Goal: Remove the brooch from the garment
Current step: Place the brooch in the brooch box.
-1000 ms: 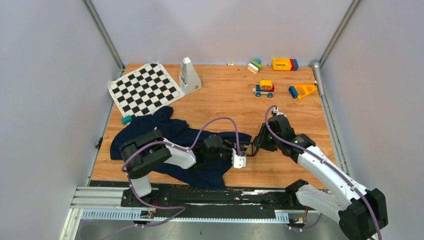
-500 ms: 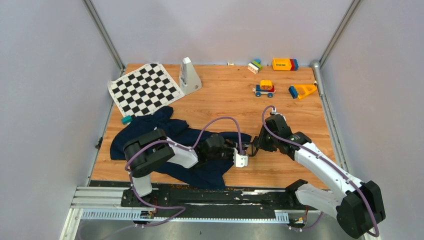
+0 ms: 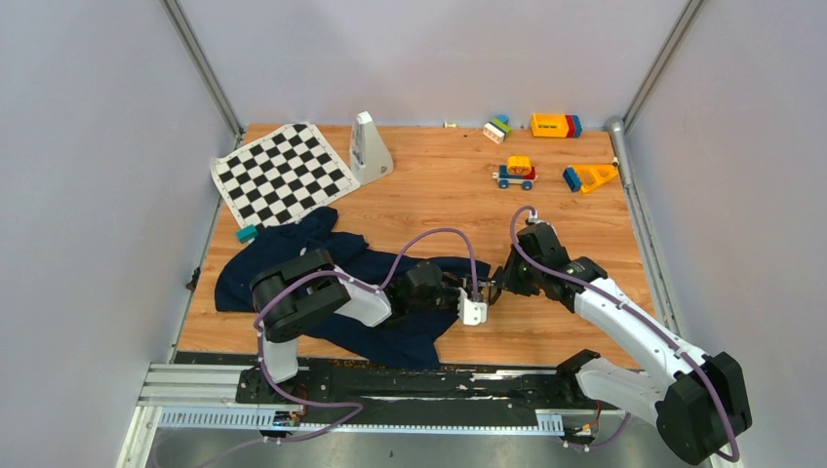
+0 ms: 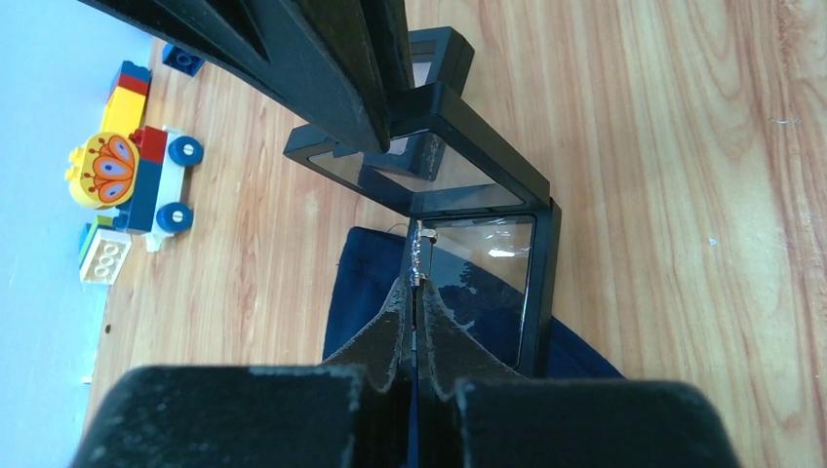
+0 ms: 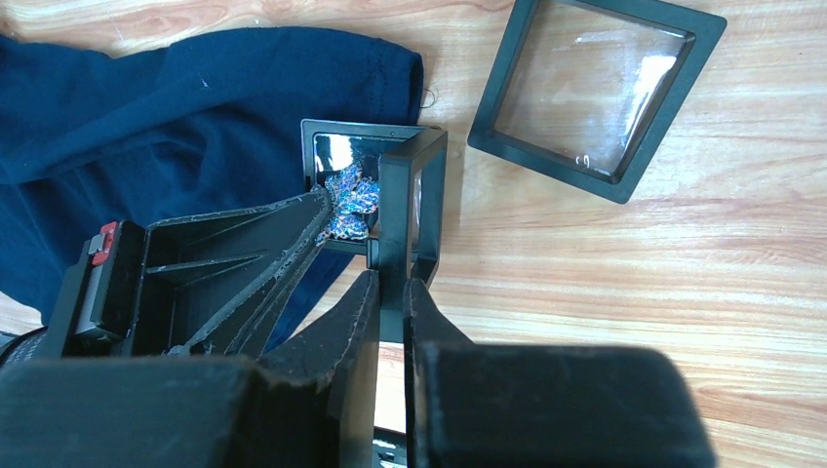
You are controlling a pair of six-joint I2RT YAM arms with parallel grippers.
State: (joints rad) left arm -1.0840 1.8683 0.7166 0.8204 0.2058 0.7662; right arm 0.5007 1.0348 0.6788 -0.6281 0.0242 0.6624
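Brooch (image 5: 349, 203), blue and sparkly, sits inside a black frame (image 5: 398, 205) at the right tip of the garment (image 5: 146, 117), near the desk (image 5: 634, 273) middle. Can't tell if it is pinned to the cloth. Left gripper (image 4: 416, 285) is clenched on the brooch, fingertips pressed together with the thin metal edge poking out between them. Right gripper (image 5: 390, 288) is clamped on the frame's edge, holding it tilted up over the garment tip. The two grippers meet tip to tip. The garment lies crumpled, spread leftward under the left arm. A second, loose frame (image 5: 597, 93) with a clear pane lies flat on the desk just beside, not touching the cloth. Chequered mat (image 3: 281, 173) is at the far left, and toy blocks (image 3: 514, 173) are at the far right, well apart.
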